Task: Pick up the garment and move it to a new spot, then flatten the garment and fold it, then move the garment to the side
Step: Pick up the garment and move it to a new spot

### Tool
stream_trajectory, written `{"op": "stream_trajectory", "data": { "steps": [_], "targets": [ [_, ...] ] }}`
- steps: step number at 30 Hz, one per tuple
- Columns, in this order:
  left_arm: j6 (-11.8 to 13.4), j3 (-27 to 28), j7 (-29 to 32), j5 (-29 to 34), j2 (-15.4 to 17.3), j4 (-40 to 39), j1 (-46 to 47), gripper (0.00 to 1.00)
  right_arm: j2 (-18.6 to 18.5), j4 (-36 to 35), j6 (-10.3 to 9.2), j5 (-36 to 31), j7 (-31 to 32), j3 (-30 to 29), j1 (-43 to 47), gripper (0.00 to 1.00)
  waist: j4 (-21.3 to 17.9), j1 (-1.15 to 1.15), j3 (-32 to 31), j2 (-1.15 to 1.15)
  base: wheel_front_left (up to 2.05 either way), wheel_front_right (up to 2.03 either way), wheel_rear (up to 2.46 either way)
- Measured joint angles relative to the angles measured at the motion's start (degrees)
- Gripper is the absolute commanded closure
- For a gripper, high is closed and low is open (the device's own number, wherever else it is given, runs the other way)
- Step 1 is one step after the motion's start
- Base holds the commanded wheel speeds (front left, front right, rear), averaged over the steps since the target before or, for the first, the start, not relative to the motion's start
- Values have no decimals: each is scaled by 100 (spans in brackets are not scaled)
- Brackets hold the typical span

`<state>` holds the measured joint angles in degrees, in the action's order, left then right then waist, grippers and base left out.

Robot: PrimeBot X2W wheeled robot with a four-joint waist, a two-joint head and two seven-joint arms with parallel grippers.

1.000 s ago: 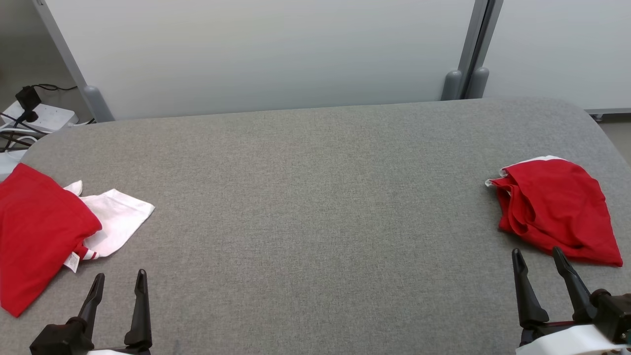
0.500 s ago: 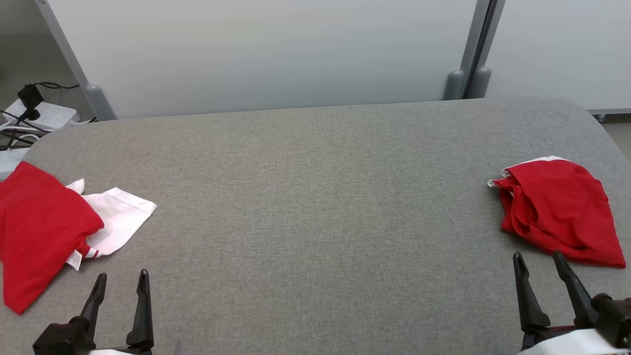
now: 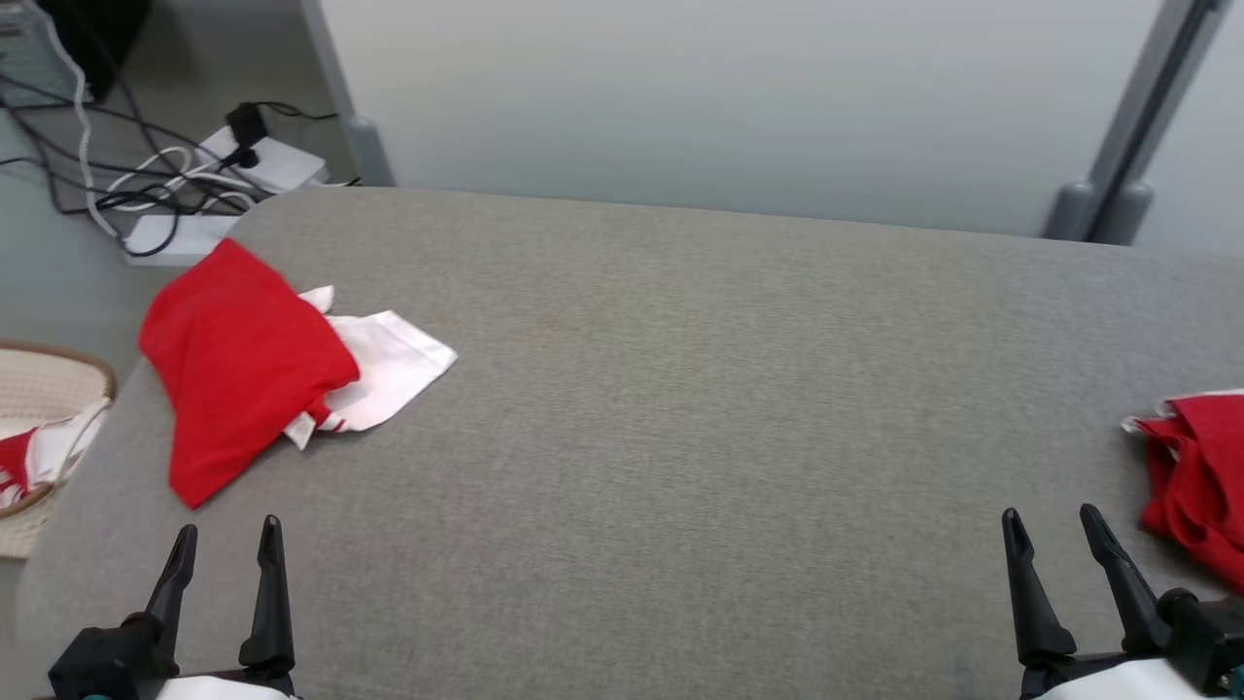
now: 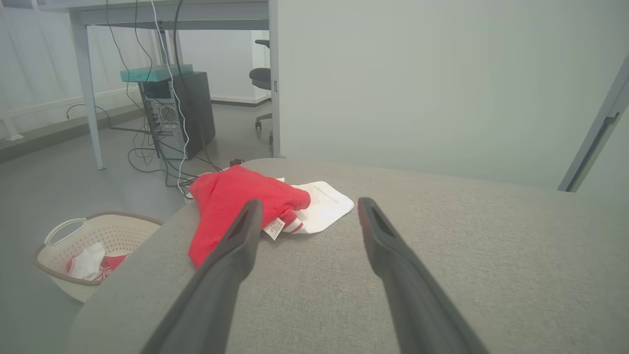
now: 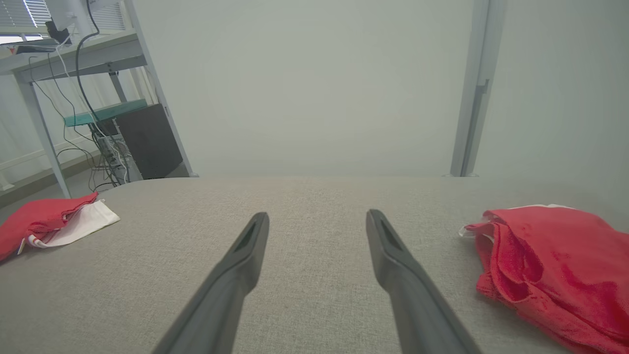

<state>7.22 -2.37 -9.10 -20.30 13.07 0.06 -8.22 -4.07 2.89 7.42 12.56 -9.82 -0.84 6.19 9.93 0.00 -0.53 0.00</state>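
Observation:
A red and white garment lies crumpled near the left end of the grey table; it also appears in the left wrist view and the right wrist view. Another red garment lies bunched at the table's right edge, seen large in the right wrist view. My left gripper is open at the lower left, short of the left garment, with nothing in it. My right gripper is open at the lower right, just left of the right garment, also holding nothing.
A cream laundry basket holding red and white cloth stands on the floor off the table's left end. Cables and a power strip lie on the floor beyond the left corner. A pale partition wall runs behind the table.
The head camera has turned left: the whole picture shifted right, bringing the basket and floor cables into view. Garments keep their places on the table; the grippers have swung left with the camera.

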Motion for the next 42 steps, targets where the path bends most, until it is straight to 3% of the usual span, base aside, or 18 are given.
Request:
{"op": "stream_trajectory", "data": {
  "steps": [11,17,33,39,42],
  "targets": [
    [41,2,-34,-103,-37,26,-66,0,4,-44,0,9,46,133,-3,0,1368,0,-13,0,0,0,0],
    [38,-18,-70,-156,-69,90,-66,0,32,-33,0,10,46,153,-5,0,1900,0,-44,0,0,0,0],
    [-69,-213,-92,-201,-46,162,203,0,37,22,0,78,46,227,-6,0,1877,0,-2,0,0,0,0],
    [-165,-193,-91,-199,176,-20,1124,0,8,-3,0,122,75,296,-83,0,1815,0,136,0,0,0,0],
    [-307,-197,42,-152,402,-125,2059,0,-37,-21,0,123,107,358,-186,0,1720,0,230,0,0,0,0]
  ]
}}
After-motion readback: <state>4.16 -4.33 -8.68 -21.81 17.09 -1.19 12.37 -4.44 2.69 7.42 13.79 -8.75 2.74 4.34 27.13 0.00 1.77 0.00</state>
